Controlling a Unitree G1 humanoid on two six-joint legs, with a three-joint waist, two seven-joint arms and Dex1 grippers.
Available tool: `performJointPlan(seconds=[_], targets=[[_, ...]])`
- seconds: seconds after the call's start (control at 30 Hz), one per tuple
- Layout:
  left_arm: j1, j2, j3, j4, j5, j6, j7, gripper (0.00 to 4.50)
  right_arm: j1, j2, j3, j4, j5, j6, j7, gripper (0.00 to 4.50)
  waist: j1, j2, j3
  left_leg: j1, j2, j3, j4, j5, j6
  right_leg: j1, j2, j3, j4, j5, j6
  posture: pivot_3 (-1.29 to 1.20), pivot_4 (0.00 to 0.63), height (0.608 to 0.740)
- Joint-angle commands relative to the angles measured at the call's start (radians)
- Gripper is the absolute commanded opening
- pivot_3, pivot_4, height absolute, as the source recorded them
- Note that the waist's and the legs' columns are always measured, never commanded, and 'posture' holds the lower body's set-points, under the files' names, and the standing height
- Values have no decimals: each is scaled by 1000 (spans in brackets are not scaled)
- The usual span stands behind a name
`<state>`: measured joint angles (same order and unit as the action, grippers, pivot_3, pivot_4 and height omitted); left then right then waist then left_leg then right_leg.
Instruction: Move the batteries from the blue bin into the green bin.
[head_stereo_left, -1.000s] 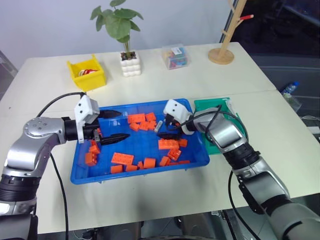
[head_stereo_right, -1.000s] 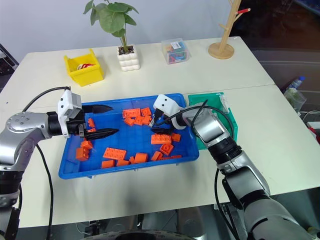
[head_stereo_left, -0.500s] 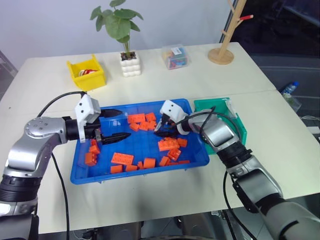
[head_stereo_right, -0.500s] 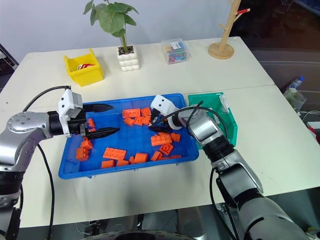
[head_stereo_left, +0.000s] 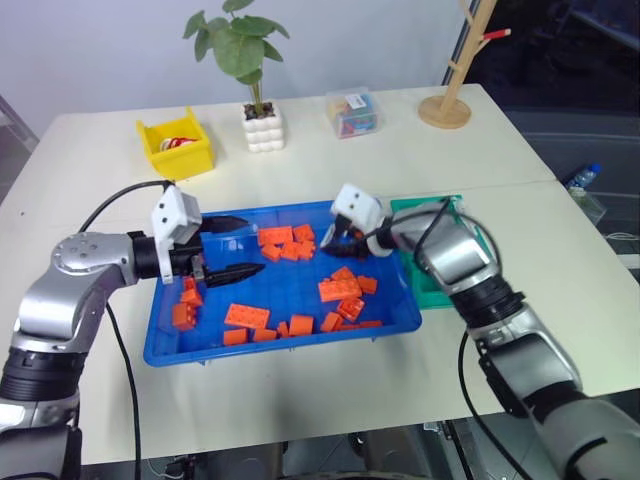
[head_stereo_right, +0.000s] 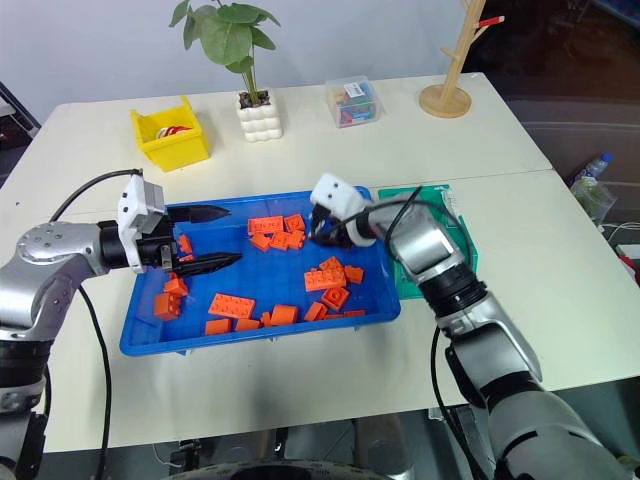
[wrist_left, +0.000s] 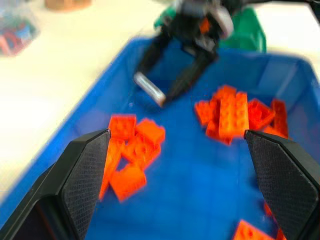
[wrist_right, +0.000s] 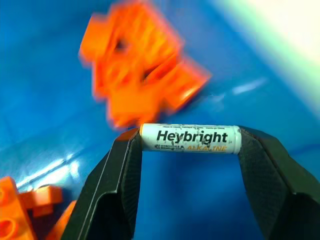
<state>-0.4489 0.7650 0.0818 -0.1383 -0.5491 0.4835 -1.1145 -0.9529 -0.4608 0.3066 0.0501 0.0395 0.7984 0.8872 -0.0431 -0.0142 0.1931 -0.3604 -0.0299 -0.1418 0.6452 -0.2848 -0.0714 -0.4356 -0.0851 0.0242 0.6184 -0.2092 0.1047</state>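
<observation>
Lifted clear of the orange bricks (head_stereo_left: 339, 289) since a second ago, a battery (wrist_right: 189, 138) is gripped end to end in the right pincer (wrist_right: 189, 145) above the blue bin (head_stereo_left: 180, 350). Carriage across to the green bin (head_stereo_left: 428, 290), just beside, is judged next. Over the bin's far side the left pincer (head_stereo_left: 243, 246) is held wide and empty.

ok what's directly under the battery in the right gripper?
Under the battery, held end to end by the right gripper, are the bare floor of the blue bin and orange bricks nearby. No more batteries can be seen below.
</observation>
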Motion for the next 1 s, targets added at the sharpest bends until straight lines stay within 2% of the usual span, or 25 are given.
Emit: performJointPlan(seconds=[0.03, 0.13, 0.27, 0.43, 0.6, 0.73, 0.8, 0.9, 1.0], targets=[[-86, -21, 1, 13, -36, 21, -7, 4500, -72, -79, -115, -162, 67, 115, 24, 2218, 0, 0, 0, 0, 0, 0, 0, 0, 0, 0, 0, 0, 0, 0, 0, 0, 150, 740], [-136, -44, -15, 34, -49, 37, -24, 4500, -50, -172, -159, -262, 95, 196, 32, 2218, 5, -1, 0, 0, 0, 0, -1, -1, 2, 1, 0, 0, -2, 0, 0, 0, 150, 740], [-174, -69, -42, 68, -44, 39, -49, 4500, 60, -294, -214, -389, 138, 301, 32, 2218, 3, -1, 0, -3, -1, 1, 0, -3, 5, 1, -1, 0, -5, 0, 0, 0, 150, 740], [-205, -94, -70, 111, -27, 25, -75, 4500, 211, -416, -295, -456, 168, 349, 11, 2218, 2, 0, 0, -4, 0, 2, 1, -3, 5, -1, -1, 0, -4, 0, 0, 0, 150, 740], [-220, -109, -90, 142, -12, 12, -95, 4500, 348, -475, -360, -476, 192, 349, -14, 2218, 1, 0, 0, -4, 0, 2, 3, -3, 5, -1, 0, 0, -3, 1, 1, 0, 150, 740], [-228, -118, -98, 152, -4, 8, -102, 4500, 422, -483, -384, -469, 204, 335, -43, 2218, 1, 0, 0, -4, 0, 3, 3, -3, 5, -1, 0, 0, -4, 1, 2, 0, 150, 740], [-231, -120, -98, 152, -2, 10, -104, 4500, 451, -474, -399, -460, 212, 333, -61, 3265, 1, 0, 0, -4, 0, 3, 3, -3, 5, -1, -1, 0, -4, 1, 2, 0, 150, 740], [-230, -119, -95, 149, 0, 13, -102, 4500, 466, -471, -402, -446, 213, 312, -82, 4481, 1, 0, 0, -4, 0, 3, 3, -3, 5, -1, -1, 0, -4, 1, 2, 0, 150, 740], [-225, -114, -87, 145, 1, 16, -94, 4500, 452, -464, -397, -430, 219, 299, -102, 4481, 1, 0, 0, -4, 0, 3, 3, -3, 5, -1, -1, 0, -4, 1, 2, 0, 150, 740]])
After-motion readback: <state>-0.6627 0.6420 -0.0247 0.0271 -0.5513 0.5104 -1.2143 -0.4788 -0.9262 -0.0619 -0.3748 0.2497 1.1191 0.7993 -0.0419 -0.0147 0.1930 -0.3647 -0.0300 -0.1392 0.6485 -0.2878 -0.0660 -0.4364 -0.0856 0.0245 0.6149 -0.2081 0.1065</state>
